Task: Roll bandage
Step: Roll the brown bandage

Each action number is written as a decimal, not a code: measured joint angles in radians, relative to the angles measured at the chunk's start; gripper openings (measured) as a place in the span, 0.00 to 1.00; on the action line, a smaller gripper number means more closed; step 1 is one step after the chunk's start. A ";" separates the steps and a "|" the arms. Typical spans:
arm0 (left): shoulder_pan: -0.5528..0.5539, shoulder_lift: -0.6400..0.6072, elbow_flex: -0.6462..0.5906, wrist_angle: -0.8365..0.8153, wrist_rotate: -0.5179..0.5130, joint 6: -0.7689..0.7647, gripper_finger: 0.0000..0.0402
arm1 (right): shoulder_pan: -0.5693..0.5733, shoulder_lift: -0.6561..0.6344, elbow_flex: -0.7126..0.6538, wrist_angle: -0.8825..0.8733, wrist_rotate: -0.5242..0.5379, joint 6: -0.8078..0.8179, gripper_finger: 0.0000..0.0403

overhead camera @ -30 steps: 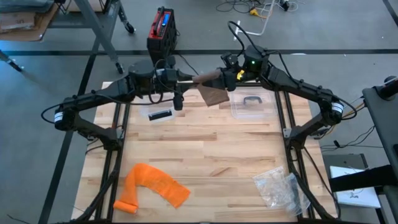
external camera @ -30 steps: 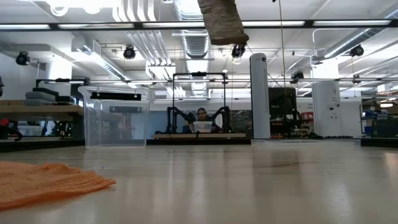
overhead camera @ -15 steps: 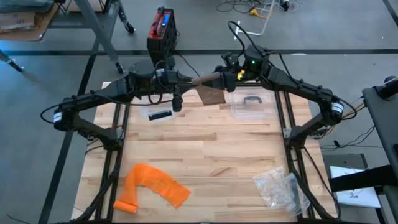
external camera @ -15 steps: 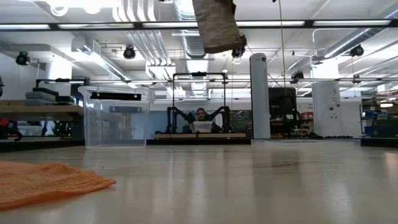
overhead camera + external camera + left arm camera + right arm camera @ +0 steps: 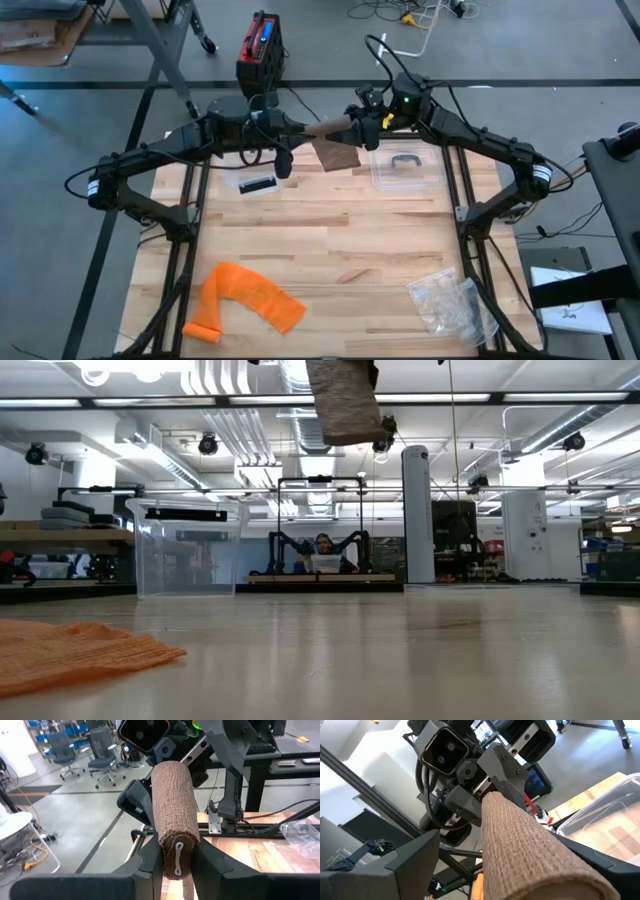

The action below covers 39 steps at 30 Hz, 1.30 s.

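Observation:
A brown bandage roll is held level, high above the table's far middle, between my two arms. Its loose tail hangs below it and shows at the top of the low view. My left gripper is shut on the roll's left end. My right gripper is open, with its fingers standing wide on either side of the roll's other end. My left gripper pinches the roll's end between its two fingers, coming level from the table's left. The roll lies along the fingers and juts out beyond them toward my right gripper, lifted clear of the table. My right gripper stands around the far end; whether a finger touches the roll I cannot tell.
A clear plastic lid lies at the far right and a clear box with a black handle stands under my left arm. Orange mesh cloth lies at the near left, and a clear plastic bag lies at the near right.
My left gripper has rolled about its own line, turning the roll with it. The hanging tail has swung a little toward the table's left and now hangs slightly lower. Neither arm has shifted its place.

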 joint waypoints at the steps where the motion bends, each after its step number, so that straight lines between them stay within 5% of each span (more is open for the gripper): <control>1: 0.000 0.005 0.010 -0.013 0.000 -0.005 0.18 | 0.000 0.000 0.000 -0.002 0.001 -0.010 0.83; 28: 0.001 0.075 0.122 -0.107 -0.011 0.084 0.19 | 0.014 0.017 0.000 0.013 0.054 0.104 0.81; 39: 0.000 0.075 0.122 -0.100 -0.005 0.192 0.18 | 0.014 0.017 0.000 0.011 0.060 0.164 0.62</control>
